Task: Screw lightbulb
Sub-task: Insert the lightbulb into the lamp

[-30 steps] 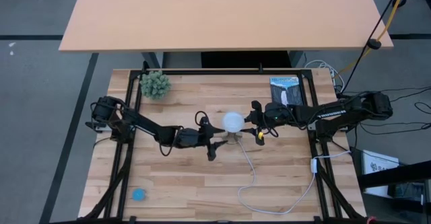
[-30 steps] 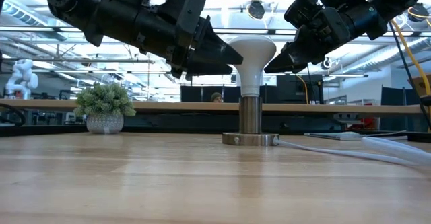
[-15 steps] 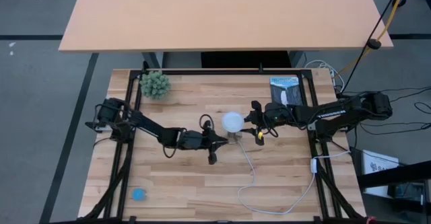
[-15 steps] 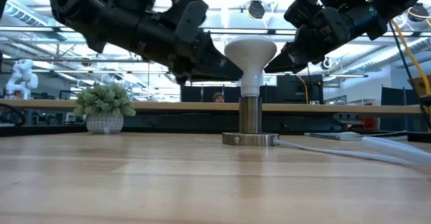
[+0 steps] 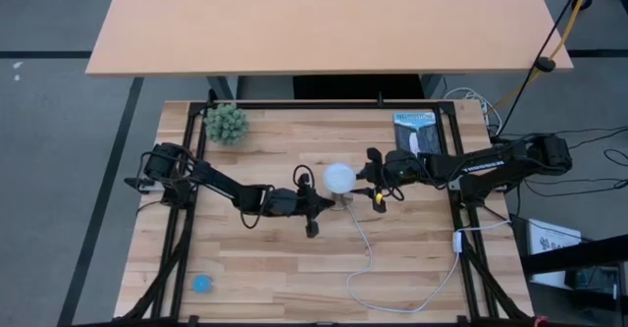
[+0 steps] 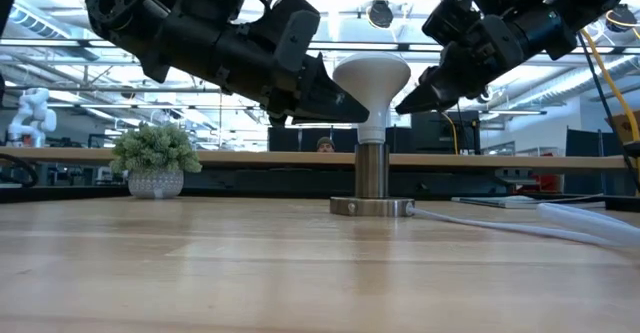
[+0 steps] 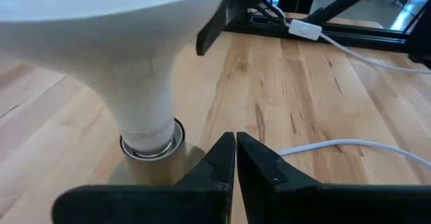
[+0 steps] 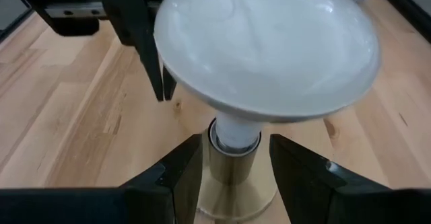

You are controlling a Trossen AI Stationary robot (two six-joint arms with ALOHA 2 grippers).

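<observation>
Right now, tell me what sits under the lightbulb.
The lightbulb stands upright in a metal socket on a round base, a white cord trailing off it. The bulb's screw base is hidden inside the socket.

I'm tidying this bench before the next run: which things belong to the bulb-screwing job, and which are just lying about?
Part of the job:
- lightbulb, standing in the socket
- metal socket with its white cord
- left tool, shut beside the bulb
- right tool, open beside the bulb

Lying about:
- small potted plant
- blue object
- booklet
</observation>
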